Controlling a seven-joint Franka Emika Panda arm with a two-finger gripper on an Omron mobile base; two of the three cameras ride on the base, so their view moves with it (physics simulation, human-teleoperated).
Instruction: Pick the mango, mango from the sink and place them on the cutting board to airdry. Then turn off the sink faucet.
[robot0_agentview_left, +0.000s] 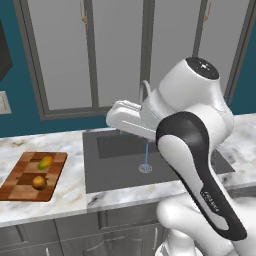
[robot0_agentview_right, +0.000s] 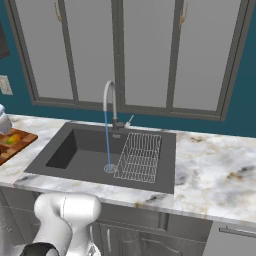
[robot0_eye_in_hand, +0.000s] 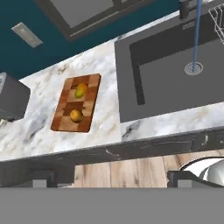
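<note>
Both mangos lie on the checkered cutting board (robot0_agentview_left: 20, 187) left of the sink (robot0_agentview_left: 112, 172): the yellow-green mango (robot0_agentview_left: 45, 162) farther back, the orange-brown mango (robot0_agentview_left: 39, 182) nearer the front. The hand view shows the same cutting board (robot0_eye_in_hand: 64, 118) with both fruits. The silver gooseneck sink faucet (robot0_agentview_right: 109, 100) has its small lever (robot0_agentview_right: 129, 120) at the base, and a blue stream of water (robot0_agentview_right: 107, 145) runs to the drain. My gripper (robot0_eye_in_hand: 111, 178) hovers high over the counter's front edge, open, with nothing between its fingers. The white hand (robot0_agentview_left: 122, 117) sits near the sink's front left corner.
A wire rack (robot0_agentview_right: 140, 156) fills the sink's right side. A grey appliance (robot0_eye_in_hand: 13, 101) stands on the marble counter (robot0_agentview_left: 70, 195) left of the board. Tall grey window frames run behind the faucet. My bulky arm (robot0_agentview_left: 195, 150) hides the sink's right part in the left base view.
</note>
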